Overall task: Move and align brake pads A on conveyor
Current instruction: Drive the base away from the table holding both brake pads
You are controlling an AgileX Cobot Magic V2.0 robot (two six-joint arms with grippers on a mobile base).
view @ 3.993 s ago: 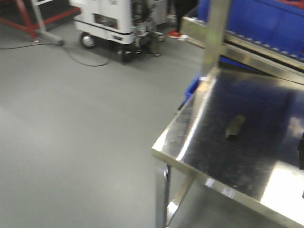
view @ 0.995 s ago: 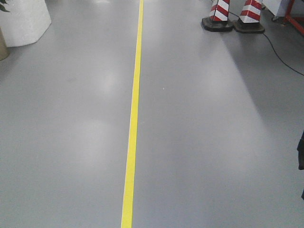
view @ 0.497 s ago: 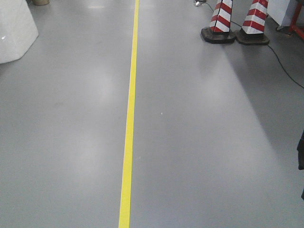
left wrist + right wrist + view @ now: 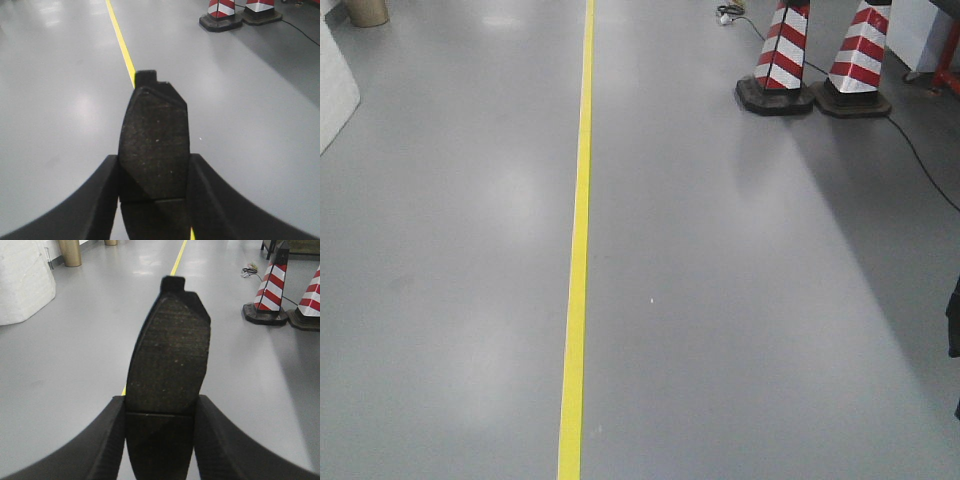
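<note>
A pad [image 4: 154, 137] is clamped in the left end effector [image 4: 154, 172] and another pad [image 4: 169, 355] in the right end effector [image 4: 161, 415]; no conveyor is seen, so placement and alignment are judged outstanding.

No text, label, brand or number can be read in any view. Only unlettered markings are seen: a straight painted yellow line [image 4: 575, 260] on the smooth grey floor [image 4: 740, 300], and red-and-white stripes on two black-based traffic cones [image 4: 778, 55].
</note>
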